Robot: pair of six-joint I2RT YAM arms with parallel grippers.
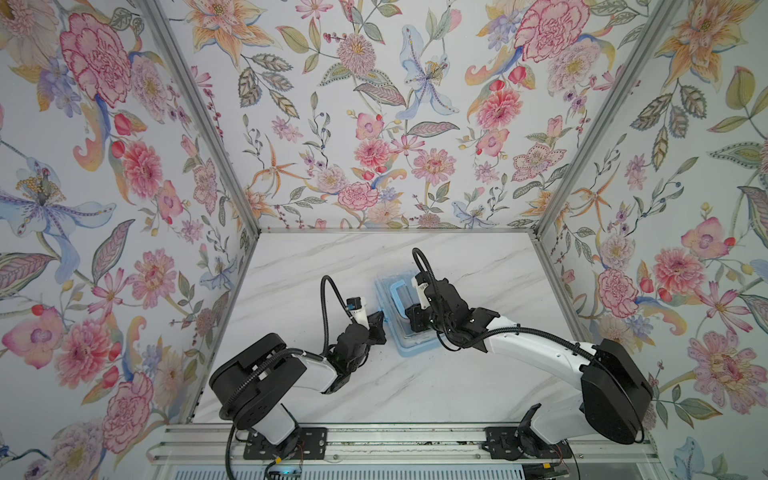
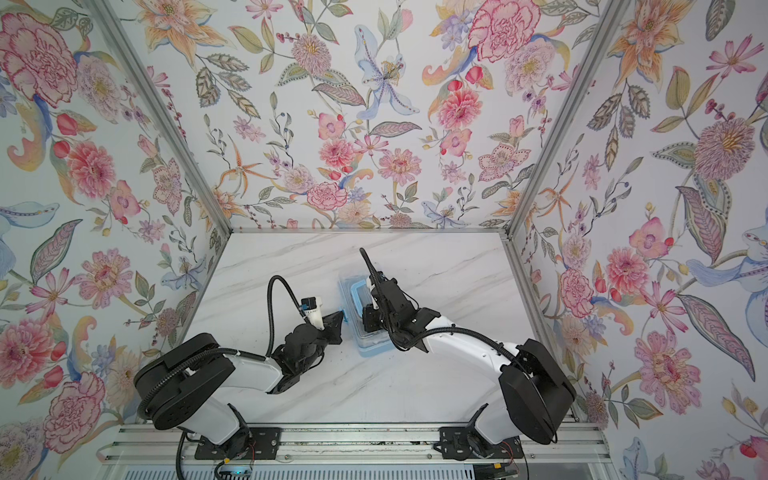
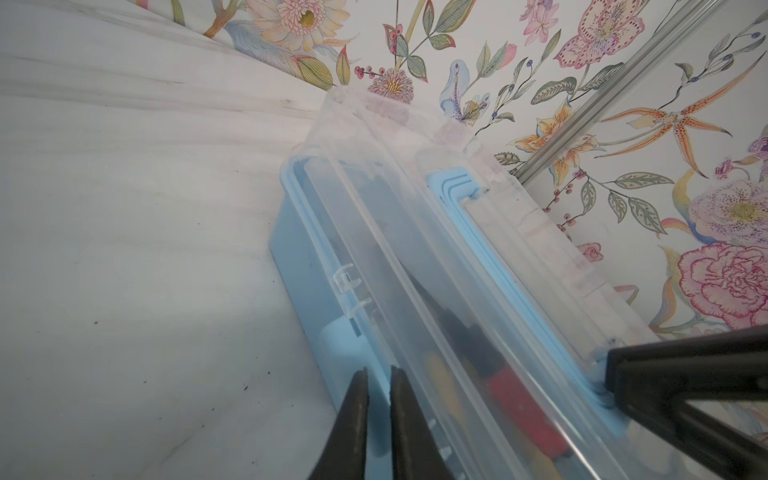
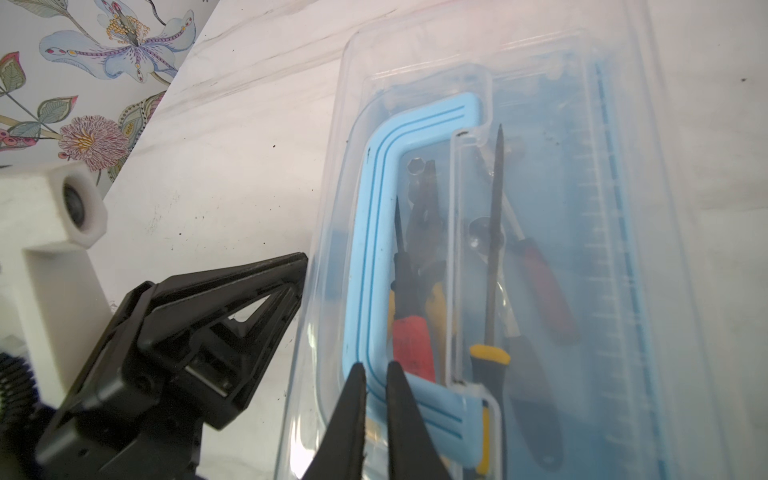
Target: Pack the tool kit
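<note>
The tool kit (image 1: 409, 347) (image 2: 370, 348) is a light-blue box lying flat mid-table with its clear lid (image 4: 540, 62) down and its blue U-shaped handle (image 4: 374, 232) folded flat on top. Through the lid I see yellow-handled pliers (image 4: 436, 299), a red-handled screwdriver (image 4: 415, 345), a black screwdriver (image 4: 492, 249) and a chrome ratchet (image 4: 482, 232). My left gripper (image 1: 383, 320) (image 2: 341, 318) (image 3: 379, 372) is shut, its tips against the box's left side by the blue latch (image 3: 338, 340). My right gripper (image 1: 408, 318) (image 2: 365, 318) (image 4: 376, 365) is shut, tips hovering above the lid over the handle's end.
The white marble table (image 1: 291, 270) is boxed in by floral walls on three sides. An aluminium rail (image 1: 374, 440) carrying both arm bases runs along the front edge. The two grippers stand close together, the left at the box's left edge and the right over the lid.
</note>
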